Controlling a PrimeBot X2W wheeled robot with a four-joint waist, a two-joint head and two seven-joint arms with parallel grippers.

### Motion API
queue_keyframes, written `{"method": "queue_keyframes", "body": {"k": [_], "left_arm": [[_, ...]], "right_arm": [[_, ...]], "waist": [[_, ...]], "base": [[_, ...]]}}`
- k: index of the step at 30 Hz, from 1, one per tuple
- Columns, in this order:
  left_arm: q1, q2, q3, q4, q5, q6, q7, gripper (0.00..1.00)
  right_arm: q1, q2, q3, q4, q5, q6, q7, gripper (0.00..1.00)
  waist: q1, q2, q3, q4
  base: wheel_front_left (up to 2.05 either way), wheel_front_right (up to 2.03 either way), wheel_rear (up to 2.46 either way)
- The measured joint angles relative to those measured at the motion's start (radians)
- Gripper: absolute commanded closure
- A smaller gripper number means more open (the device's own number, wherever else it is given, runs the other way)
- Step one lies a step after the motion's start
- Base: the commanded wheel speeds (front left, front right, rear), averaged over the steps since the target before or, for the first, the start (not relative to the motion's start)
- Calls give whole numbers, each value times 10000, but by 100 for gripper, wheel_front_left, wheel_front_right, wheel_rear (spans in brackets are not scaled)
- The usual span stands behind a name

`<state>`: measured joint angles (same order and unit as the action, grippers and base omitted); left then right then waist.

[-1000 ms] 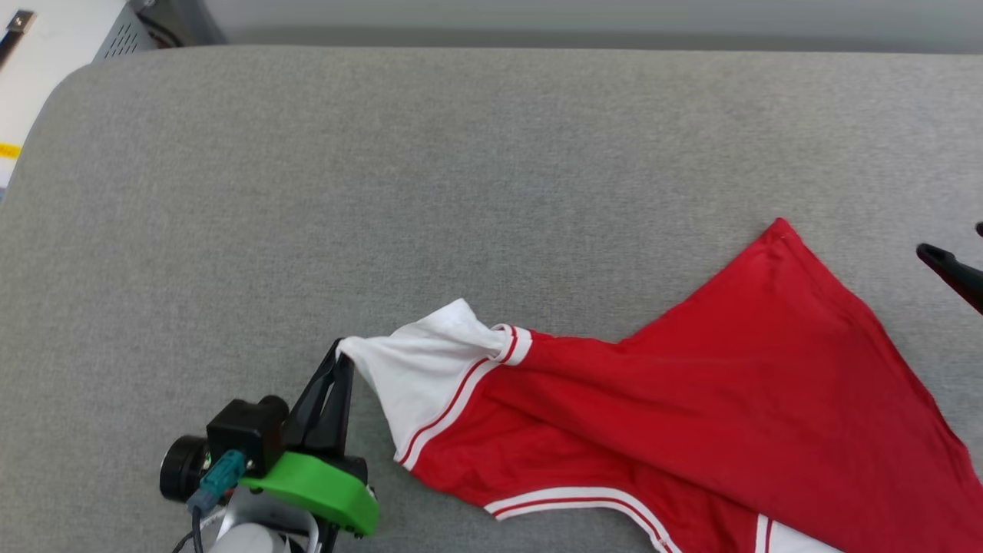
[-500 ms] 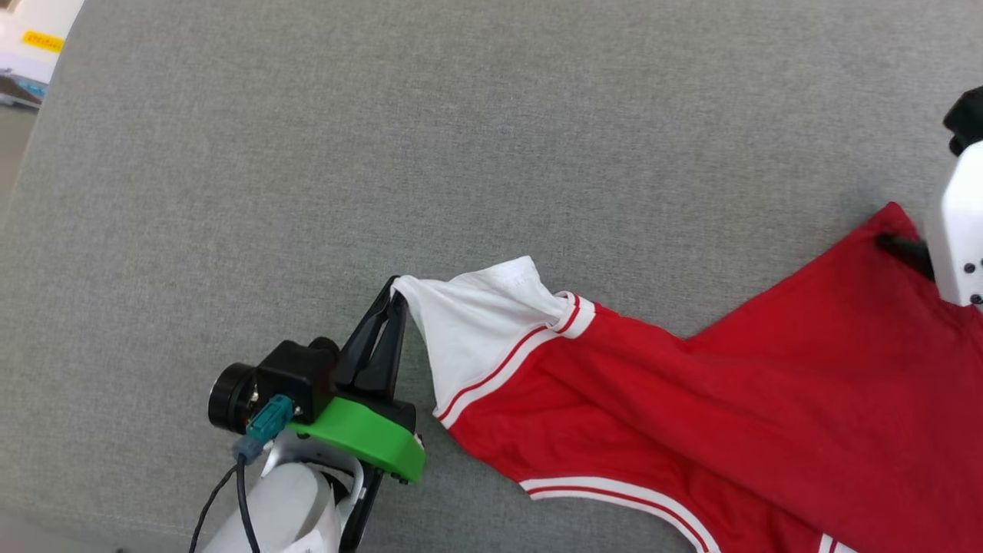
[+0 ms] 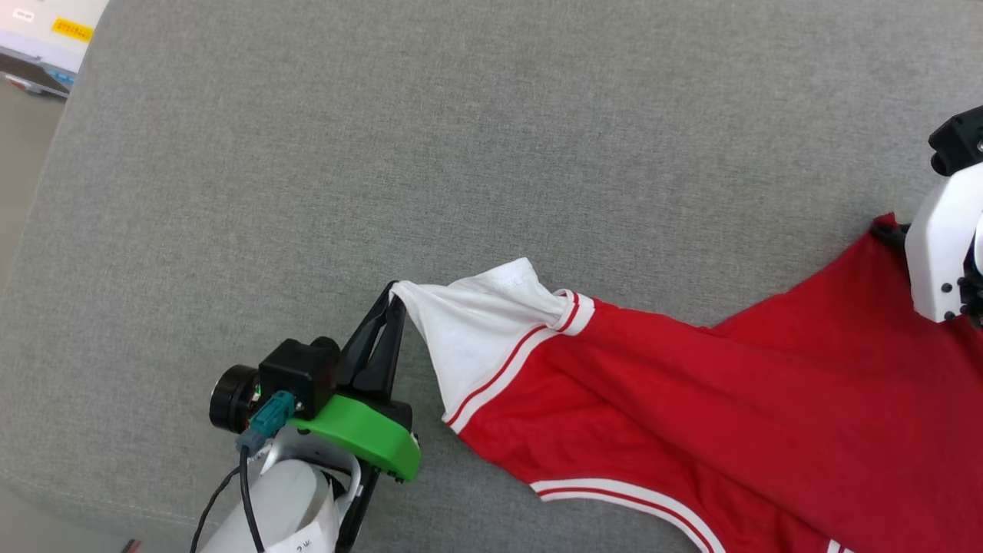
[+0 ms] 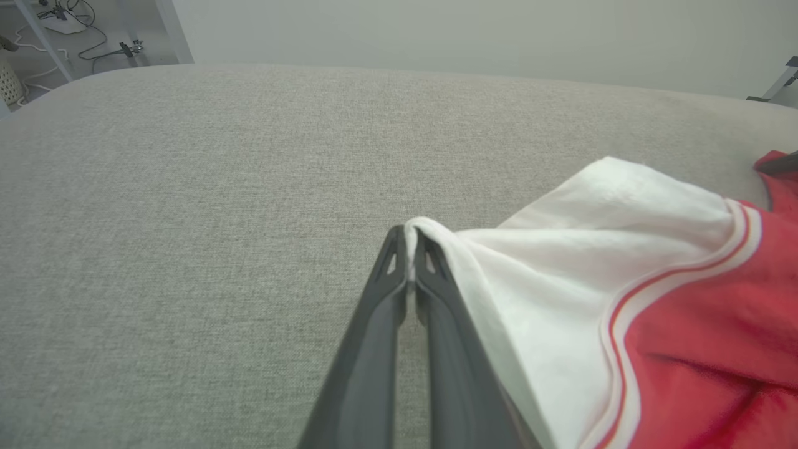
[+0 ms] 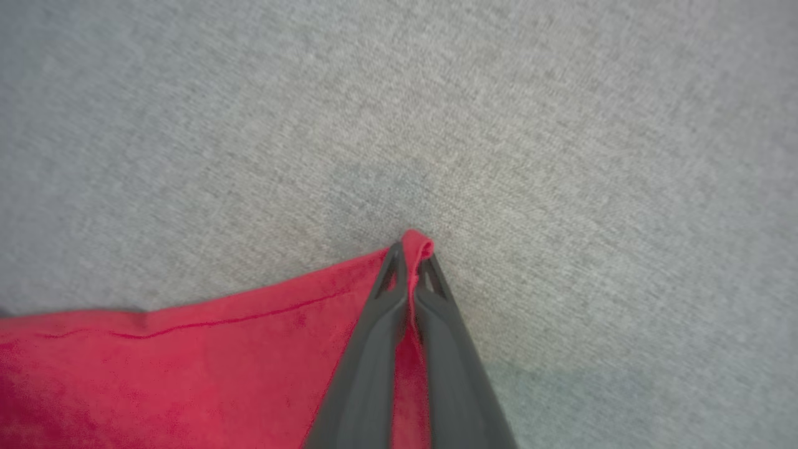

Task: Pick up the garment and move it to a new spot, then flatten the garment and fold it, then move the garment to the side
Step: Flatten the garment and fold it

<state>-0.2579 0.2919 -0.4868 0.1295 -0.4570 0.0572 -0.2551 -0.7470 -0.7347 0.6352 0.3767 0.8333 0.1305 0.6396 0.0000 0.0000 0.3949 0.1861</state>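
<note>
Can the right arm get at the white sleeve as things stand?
Probably not: the right end effector is shut on the red corner of the garment, and the left end effector pinches the white sleeve far across.

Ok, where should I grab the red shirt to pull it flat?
By the shirt's two ends: the white sleeve tip from the left, the red corner from the right. Both taper to thin points; the left hand and right hand pinch them.
</note>
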Motion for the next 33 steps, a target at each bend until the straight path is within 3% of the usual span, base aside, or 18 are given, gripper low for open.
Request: {"method": "queue_keyframes", "body": {"k": [6, 14, 24, 33], "left_arm": [[-81, 274, 268, -13, 107, -102, -4, 100], [-1518, 738, 673, -660, 253, -267, 291, 100], [-5032, 1237, 899, -1185, 610, -767, 1507, 100], [-10343, 980, 895, 314, 619, -1555, 2399, 100]], "right_arm": [[25, -13, -155, -508, 376, 10, -2073, 100], [27, -311, -903, -1400, 364, 10, -3749, 100], [-771, -165, -2136, -2153, -389, 10, -3929, 100], [-4673, 585, -2744, -1476, -1787, 10, -3448, 100]], "waist": [[0, 0, -771, -284], [0, 0, -1752, -817], [0, 1, -1886, -1608], [0, 0, -543, -1840]], "base": [[0, 0, 0], [0, 0, 0], [0, 0, 0], [0, 0, 0]]}}
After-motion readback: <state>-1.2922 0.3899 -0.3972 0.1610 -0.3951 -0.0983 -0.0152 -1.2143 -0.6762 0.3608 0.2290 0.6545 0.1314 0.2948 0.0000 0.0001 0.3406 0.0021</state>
